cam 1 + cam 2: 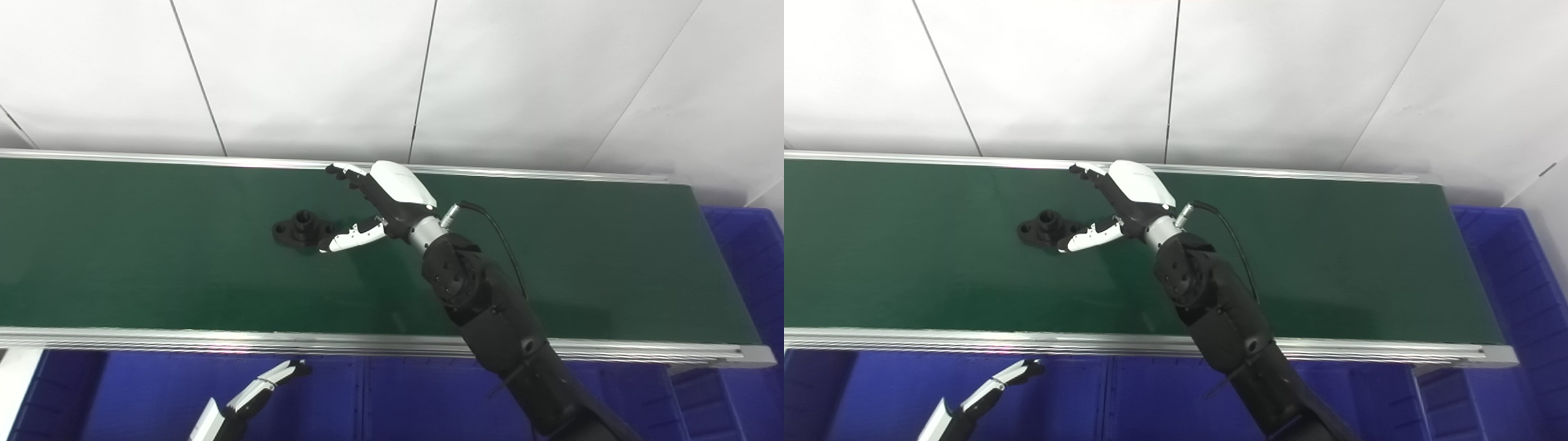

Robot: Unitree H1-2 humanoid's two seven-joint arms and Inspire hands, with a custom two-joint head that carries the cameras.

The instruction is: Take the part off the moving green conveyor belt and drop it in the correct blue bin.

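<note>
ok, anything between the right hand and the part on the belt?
Nothing: in both eye views the open right hand has its thumb tip at the black part, with only bare green belt around them.

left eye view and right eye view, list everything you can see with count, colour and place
part: one, black, on the belt left of centre, by the right hand's thumb; contact unclear
conveyor belt: one, green with silver rails, running across the middle
bins: blue, below the near rail and at the belt's right end; count unclear
wall panels: white, behind the belt
right hand: one, white and black, open, over the belt beside the part
left hand: one, white and black, low over the near bins, mostly out of view
</note>
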